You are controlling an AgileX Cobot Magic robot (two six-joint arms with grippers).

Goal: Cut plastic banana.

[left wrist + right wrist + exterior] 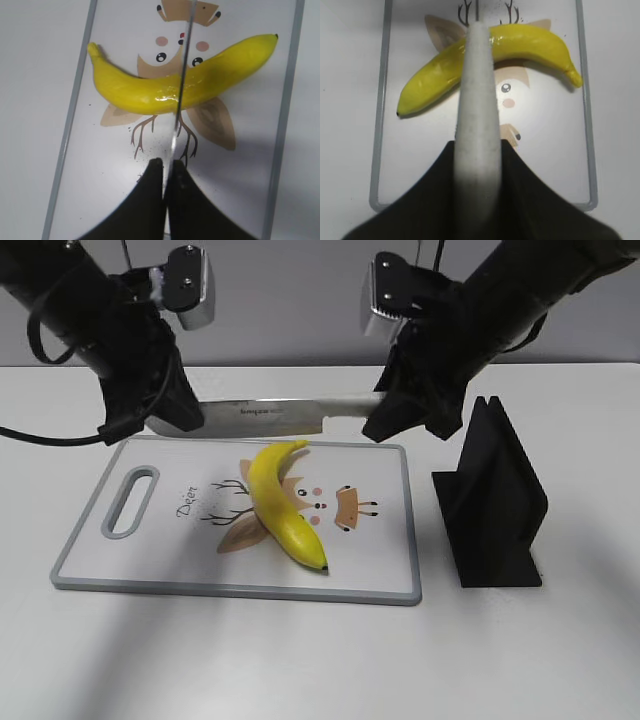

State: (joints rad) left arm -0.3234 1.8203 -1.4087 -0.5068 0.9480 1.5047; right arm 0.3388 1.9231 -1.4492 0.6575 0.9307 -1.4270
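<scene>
The plastic banana (280, 502) lies whole on the cutting board (230, 588), stem toward the far edge, dark tip toward the front. A kitchen knife (262, 417) is held level above the board between both grippers. My left gripper (175, 420) is shut on the blade's tip end. My right gripper (398, 420) is opening at the silver handle. In the left wrist view the blade (181, 85) runs edge-on from the jaws (168, 162) across the banana's (140, 95) middle. In the right wrist view the handle (477, 90) rises from the jaws (477, 145) over the banana (430, 80).
The grey-rimmed white board has a deer drawing and a handle slot (132, 502) at its left. A black knife stand (495, 500) stands right of the board. White table lies all around.
</scene>
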